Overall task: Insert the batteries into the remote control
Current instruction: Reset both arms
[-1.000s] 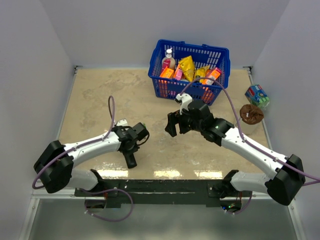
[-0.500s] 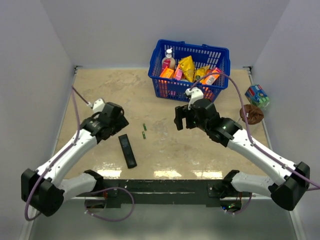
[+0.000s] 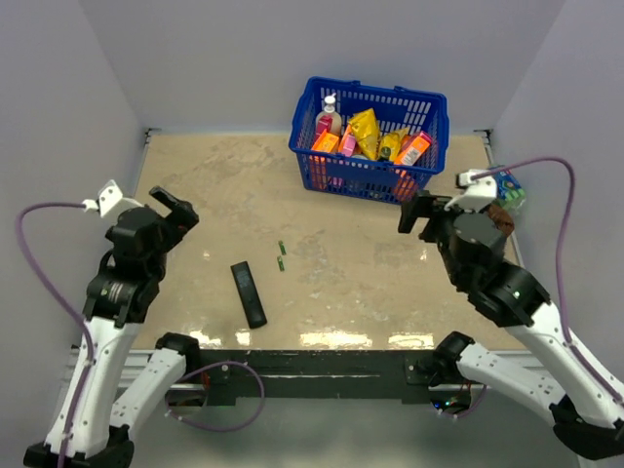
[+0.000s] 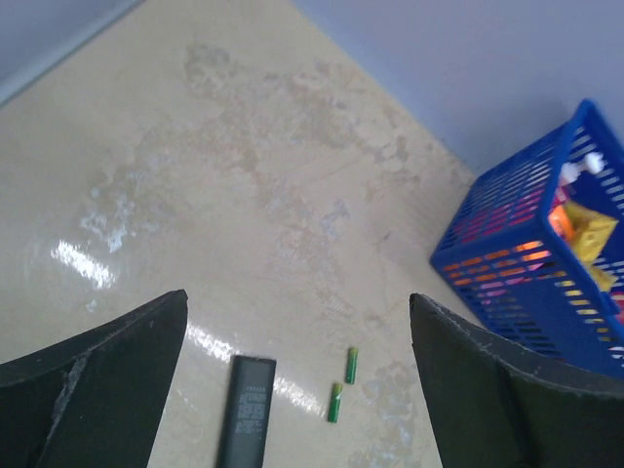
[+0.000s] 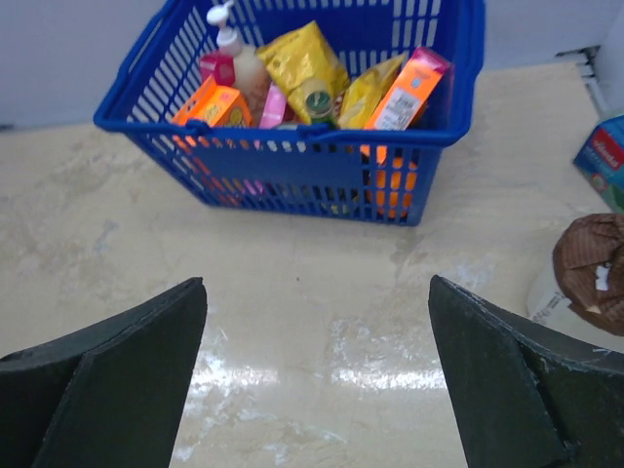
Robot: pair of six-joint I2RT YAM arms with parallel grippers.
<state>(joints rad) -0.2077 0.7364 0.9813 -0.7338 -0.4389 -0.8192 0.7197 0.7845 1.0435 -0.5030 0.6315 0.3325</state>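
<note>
The black remote control (image 3: 249,293) lies flat on the table near the front edge, also low in the left wrist view as the remote control (image 4: 248,409). Two small green batteries (image 3: 281,255) lie end to end just right of its far end; the left wrist view shows one battery (image 4: 351,365) and the other battery (image 4: 334,402). My left gripper (image 3: 168,216) (image 4: 297,295) hangs open high at the left, well away from them, holding nothing. At the right, my right gripper (image 3: 421,214) (image 5: 317,280) is open and empty over bare table.
A blue basket (image 3: 369,175) (image 5: 292,166) (image 4: 526,263) full of packets and a bottle stands at the back. A brown object (image 3: 490,222) (image 5: 590,268) and a small blue box (image 3: 502,185) (image 5: 604,161) sit by the right wall.
Both arms have pulled back from the middle, the left one to the left, the right one to the right. The left gripper opened. The remote and batteries now lie uncovered.
</note>
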